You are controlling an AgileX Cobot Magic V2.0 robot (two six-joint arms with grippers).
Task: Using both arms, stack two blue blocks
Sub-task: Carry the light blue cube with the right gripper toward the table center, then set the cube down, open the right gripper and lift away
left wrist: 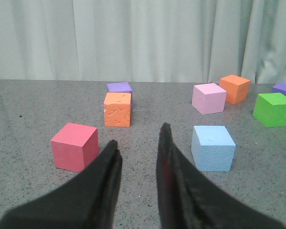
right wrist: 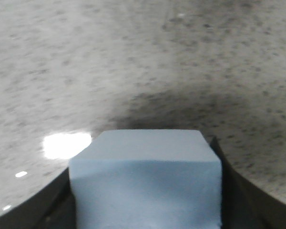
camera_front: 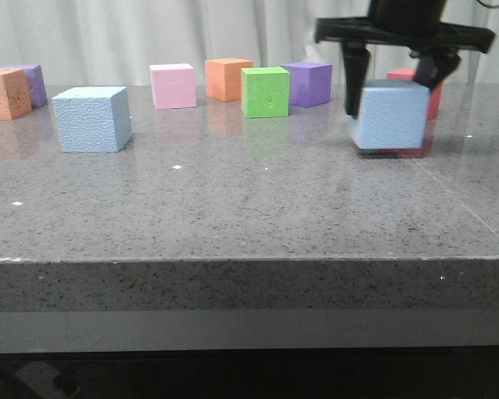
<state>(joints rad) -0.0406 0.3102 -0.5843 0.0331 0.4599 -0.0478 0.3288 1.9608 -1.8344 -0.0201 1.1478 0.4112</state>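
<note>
A grey speckled stone table (camera_front: 233, 216) is seen, with coloured foam cubes ranged along its far side. The carrying step appears to be in hand: the right gripper (camera_front: 395, 79) is clamped from above on one blue block (camera_front: 391, 114), which is held just off the surface near the right edge, in front of a red cube (camera_front: 428, 87). The next move is judged to call for travel leftward across the table and a square, gentle lowering onto its surface near the centre, in front of the green cube; the second blue block (camera_front: 92, 119) rests flat at the left, well apart. The left gripper (left wrist: 139, 157) is held with its fingers slightly parted and nothing between them. Both blocks are pale sky-blue, pebbled and sharp-edged.
</note>
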